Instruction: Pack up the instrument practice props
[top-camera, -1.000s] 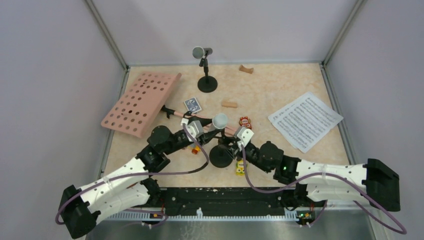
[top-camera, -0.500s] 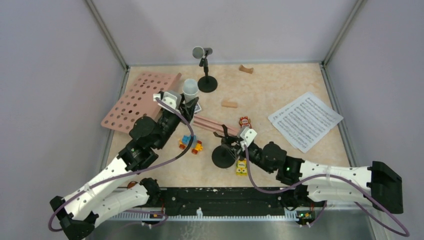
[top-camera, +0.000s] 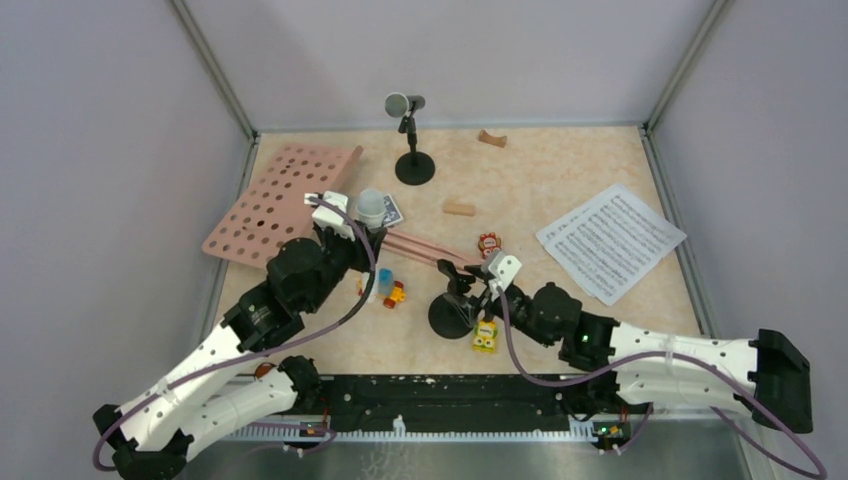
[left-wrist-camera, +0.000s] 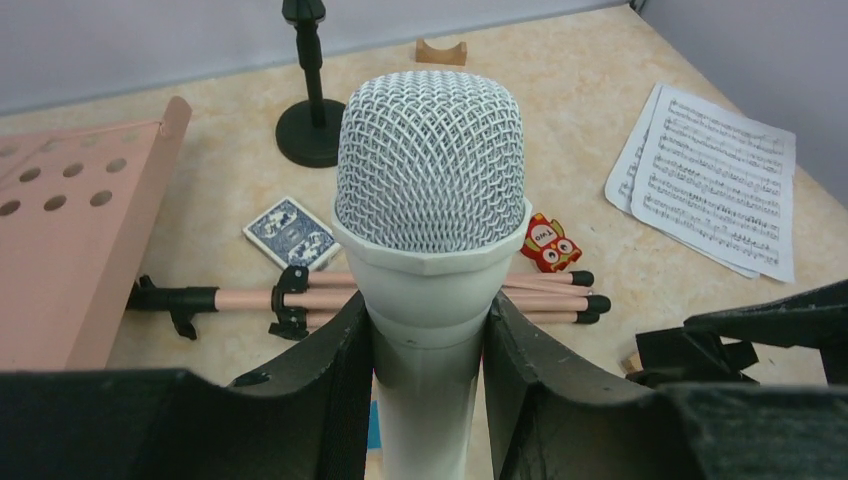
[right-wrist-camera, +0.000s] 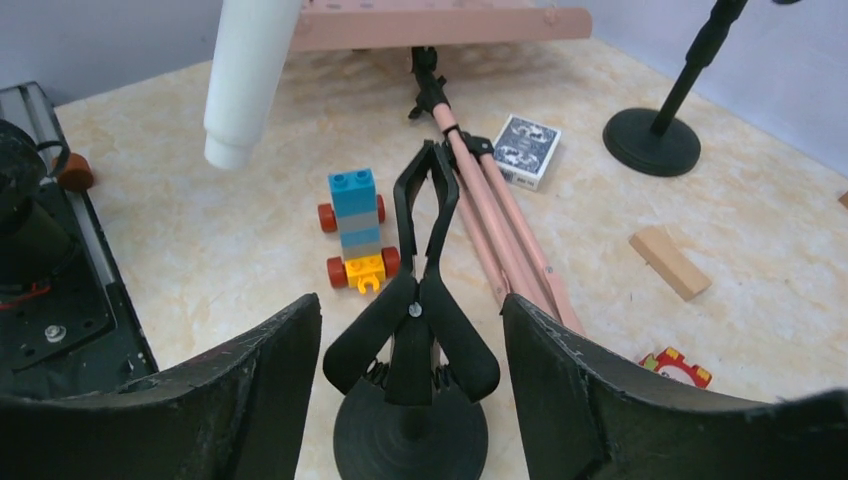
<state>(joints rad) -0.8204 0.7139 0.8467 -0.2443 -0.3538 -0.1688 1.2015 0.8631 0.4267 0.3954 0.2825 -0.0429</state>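
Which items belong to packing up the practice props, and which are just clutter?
Props: white mesh-headed microphone; dark microphone on black round-based stand; black clip stand; pink perforated music desk; pink tripod legs; white sheet-music pages.
Clutter: blue card box; wooden blocks; colourful toys.

1. Left arm, lower left: white perforated links, black rounded joints.
2. Right arm, lower right: same white shells, with a small green light near one joint.
3. Purple cables loop along both.
4. Left fingers and right fingers: matte black, broad, curved.
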